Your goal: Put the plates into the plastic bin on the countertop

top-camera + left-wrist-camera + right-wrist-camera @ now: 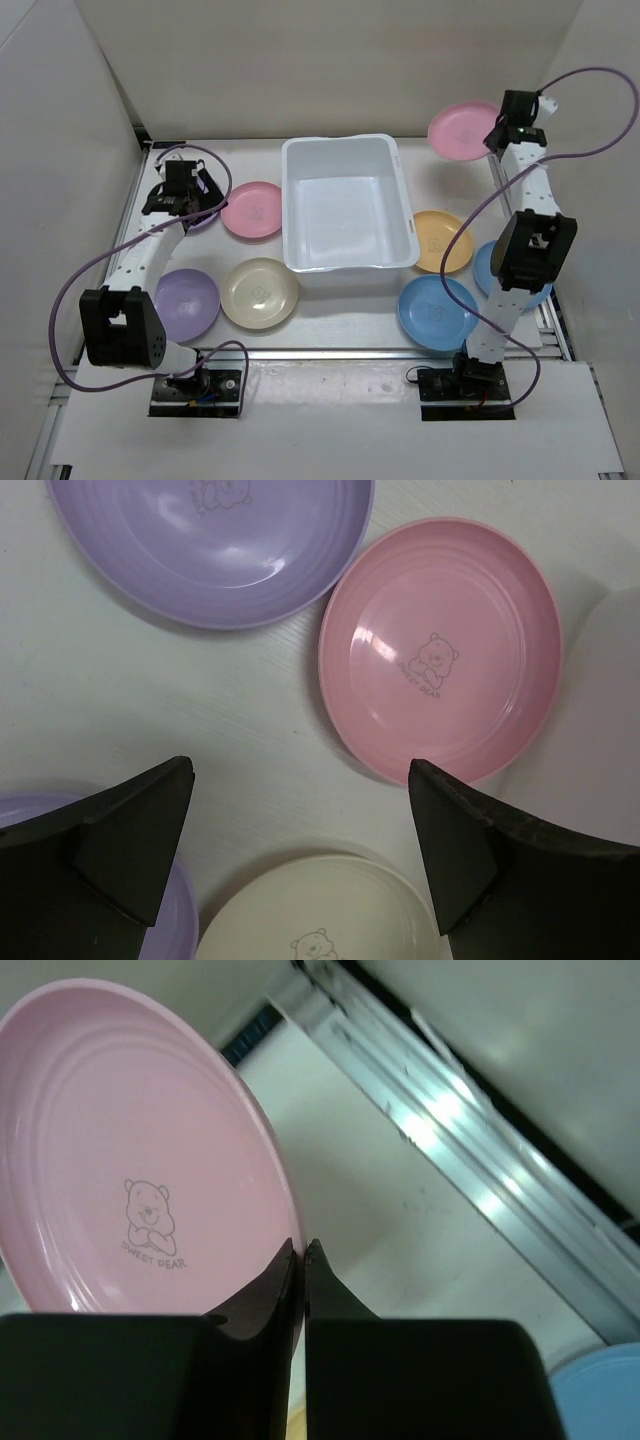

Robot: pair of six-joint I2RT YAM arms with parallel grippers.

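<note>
Farthest, the right gripper (298,1252) has its jaws pressed together, pinching the rim of a pink plate (130,1160) held tilted at the far right corner of the countertop (330,310), the arm stretched forward with its elbow raised. The left gripper (300,770) hovers spread wide over a purple plate (215,540) at far left. The bin (340,141) sits between them.

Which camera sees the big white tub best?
The top external view: the whole plastic bin shows, empty. The left wrist view catches perhaps a blurred white edge of it; the right wrist view shows none.
</note>
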